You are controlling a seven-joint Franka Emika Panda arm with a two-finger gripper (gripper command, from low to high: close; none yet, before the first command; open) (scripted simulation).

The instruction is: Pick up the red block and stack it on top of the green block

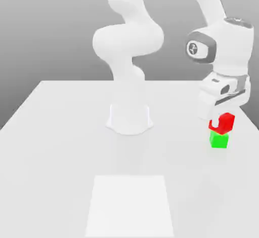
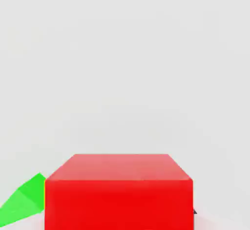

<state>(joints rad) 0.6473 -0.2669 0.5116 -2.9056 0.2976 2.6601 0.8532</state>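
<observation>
I take the green block (image 1: 219, 140) as my landmark and read everything from it, nearest first. From the camera on the hand, the red block (image 2: 118, 192) sits right under the lens, and a wedge of green (image 2: 23, 205) pokes out past one of its lower corners, so I judge the two cubes are not yet squared up with each other.

In the exterior view, the red block (image 1: 223, 123) is directly above the green one, shifted a touch toward the exterior view's right and looking slightly tilted. I cannot tell whether its underside already touches the green top or hangs just clear of it. The claw (image 1: 220, 116) comes down onto the red block from above and is closed tight around it, carrying it.

That small sideways offset is what the coming move turns on, as I see it: the red cube needs nudging back toward the exterior view's left before I let go.

Farther from the green block, across the white surface (image 1: 60, 131) toward the exterior view's left, stands the arm's base (image 1: 129, 118), well apart from the stack.
</observation>
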